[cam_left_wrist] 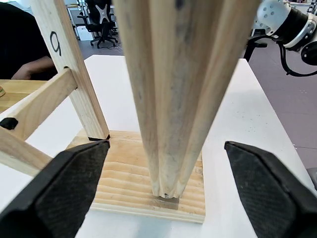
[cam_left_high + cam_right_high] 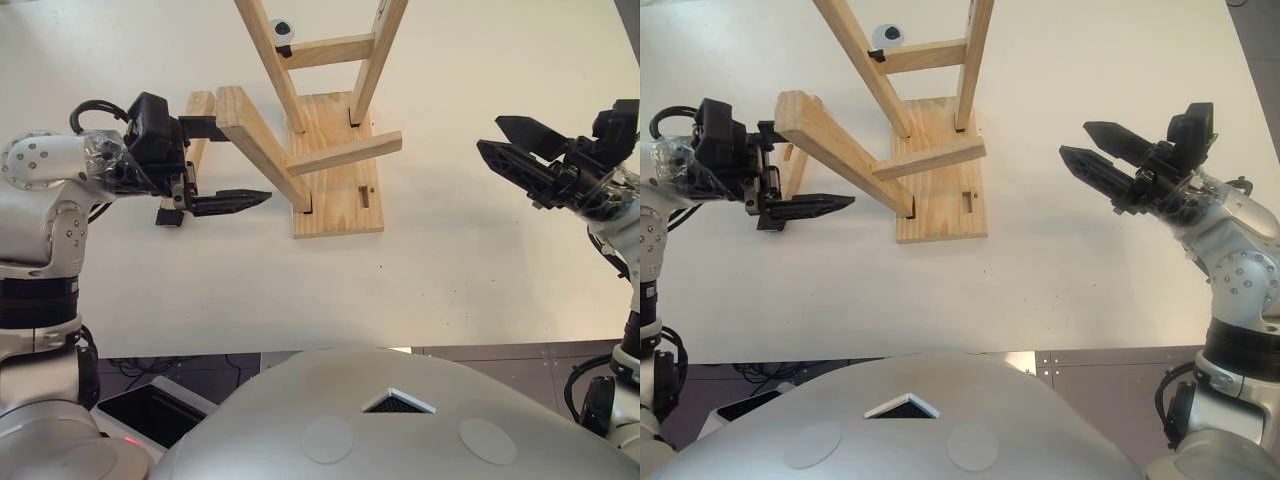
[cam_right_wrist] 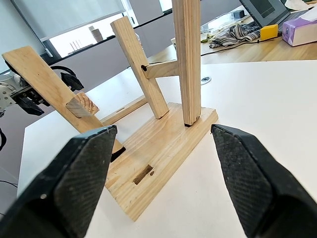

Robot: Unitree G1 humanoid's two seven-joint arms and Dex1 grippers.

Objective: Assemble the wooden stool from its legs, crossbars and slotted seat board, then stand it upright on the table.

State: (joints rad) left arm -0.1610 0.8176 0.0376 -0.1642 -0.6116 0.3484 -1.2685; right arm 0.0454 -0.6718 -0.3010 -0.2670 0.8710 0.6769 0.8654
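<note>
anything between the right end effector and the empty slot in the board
Nothing visible does: only bare table lies between the open right end effector and the empty slot near the board's right edge.

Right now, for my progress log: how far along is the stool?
Done: two pale wooden legs with a crossbar stand in the flat slotted seat board. In hand: open left end effector straddles the tilted third leg. Left: fill the empty slot, then turn it upright.

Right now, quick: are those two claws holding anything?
Left gripper: open, straddling the slanted leg, not gripping it.
Right gripper: open, holding nothing.
</note>
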